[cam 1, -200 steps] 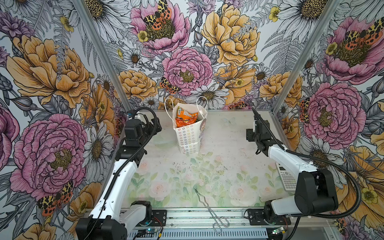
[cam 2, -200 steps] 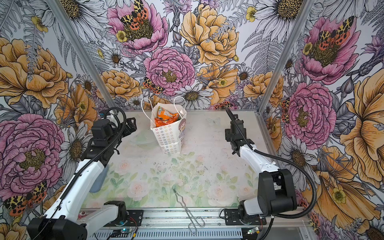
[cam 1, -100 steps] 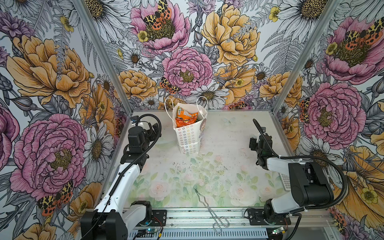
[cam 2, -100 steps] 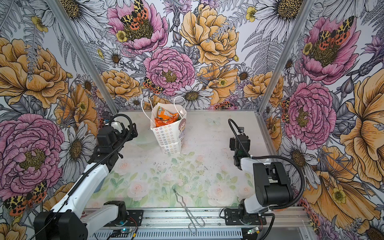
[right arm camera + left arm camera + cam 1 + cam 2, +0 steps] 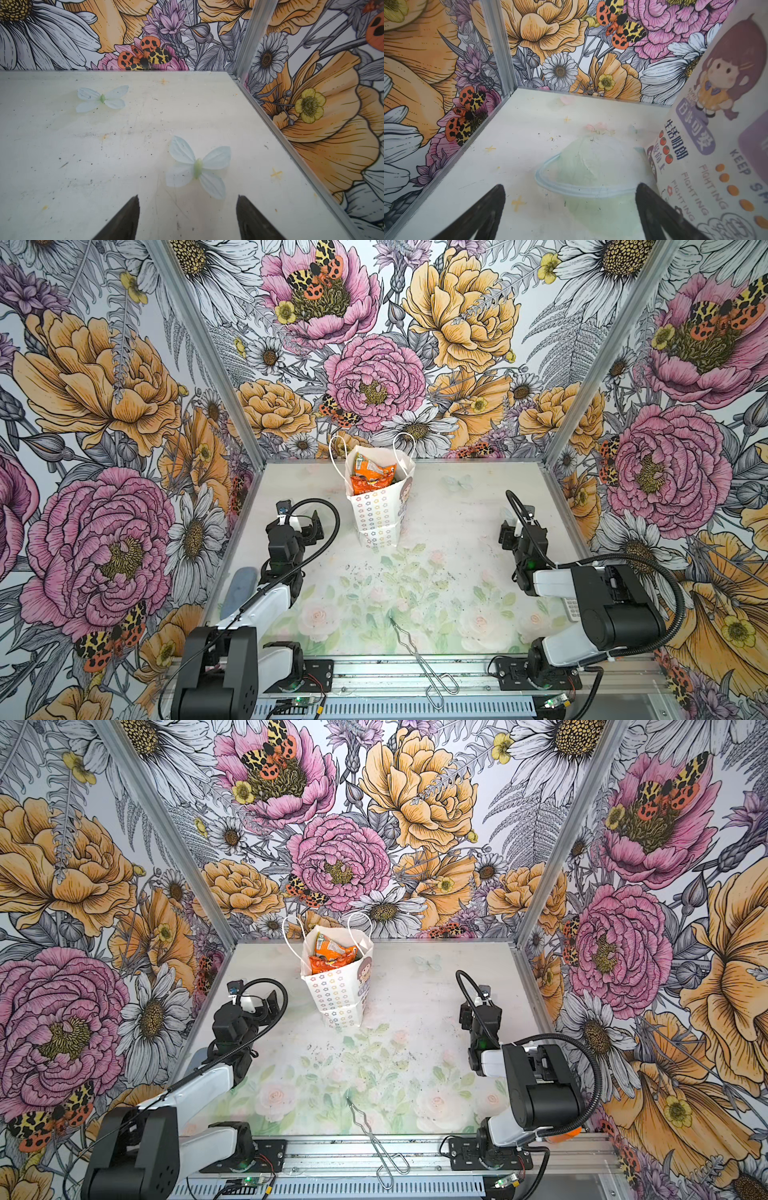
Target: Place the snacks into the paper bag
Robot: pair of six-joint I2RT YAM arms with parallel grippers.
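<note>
Orange packets in the bag, both grippers empty

White paper bag [image 5: 376, 516] [image 5: 337, 997] stands upright towards the back of the surface [image 5: 457, 506], its cord handles raised and its mouth open. The snacks [image 5: 371, 480] [image 5: 331, 960] sit inside it: crinkled orange packets piled up to the rim show in both top views, with a touch of yellow-green among them. What lies deeper in the bag is hidden.

Left of the bag and near its base, the left gripper [image 5: 311, 526] [image 5: 268, 1006] hangs low over the surface. In the left wrist view the left gripper [image 5: 570, 187] has its fingers spread wide with only bare surface between them. The bag's face [image 5: 716, 145], with the cartoon girl and the printed text, rises just beside one finger; whether they touch cannot be told.

Right of the bag and well apart from it, the right gripper [image 5: 506, 533] [image 5: 467, 1017] is also low. The right wrist view shows the right gripper [image 5: 188, 197] parted and holding nothing, with a pale printed butterfly [image 5: 197, 166] on the surface just beyond its fingertips.

In front of the bag, far from it at the near edge, metal tongs [image 5: 415, 651] [image 5: 374, 1139] lie flat, their looped end over the rail
</note>
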